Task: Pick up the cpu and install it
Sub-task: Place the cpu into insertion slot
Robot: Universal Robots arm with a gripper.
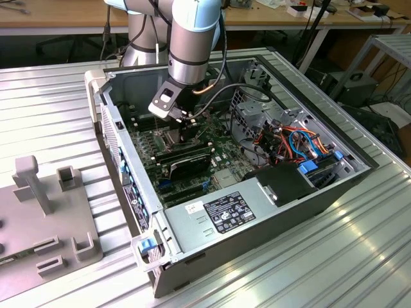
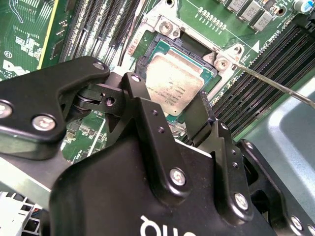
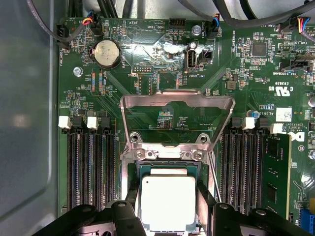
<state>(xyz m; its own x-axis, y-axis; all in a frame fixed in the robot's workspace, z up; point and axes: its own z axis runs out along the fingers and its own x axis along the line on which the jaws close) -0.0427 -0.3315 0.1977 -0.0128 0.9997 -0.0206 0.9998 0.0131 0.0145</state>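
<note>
The open computer case (image 1: 120, 163) leaves clear room above the motherboard (image 1: 146, 138) at the exterior view's centre, hemmed by cables (image 1: 289, 138) at centre right and the power supply (image 1: 221, 215) at lower centre, with the opened load plate (image 3: 177, 100) just beside the cpu (image 3: 168, 202).

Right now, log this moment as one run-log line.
stage: cpu at socket | pincer: shut on cpu | cpu: flat over socket | retention frame: flipped open

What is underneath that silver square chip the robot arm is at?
The cpu lies in the black socket on the green motherboard, with the metal frame swung open. The socket's contacts under the chip are covered, so whether it is fully seated can't be seen.
</note>
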